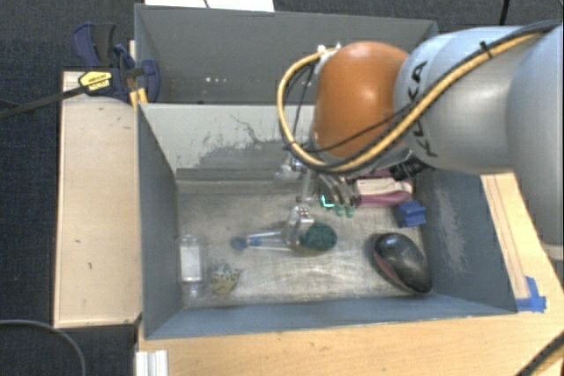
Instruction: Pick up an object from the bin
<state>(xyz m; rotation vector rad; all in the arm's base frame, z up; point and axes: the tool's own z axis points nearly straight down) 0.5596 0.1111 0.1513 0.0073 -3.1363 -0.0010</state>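
BIN PICK: A robot arm [476, 101] reaches in from the right over a grey metal bin [159, 189]. Its claw [302, 224] is lowered to the bin floor near the middle, right at what looks like a small brush [322, 237] with a dark green round head and a pale blue handle pointing left. The claw sits where head meets handle; whether it is released or clenched on the brush cannot be told from this angle. The brush lies flat, clear of the other things: a black mouse [401, 261] toward the lower right, a blue block [410, 214] and a pink-and-white thing [383, 189] nearer the right wall, and a clear little bottle [190, 260] and a crumpled scrap [223, 279] at the lower left. The brush is likely light, with a thin, stiff handle and a softer head. The neck just behind the head seems the surest hold, since the smooth handle could swivel or slip if taken far from the head.
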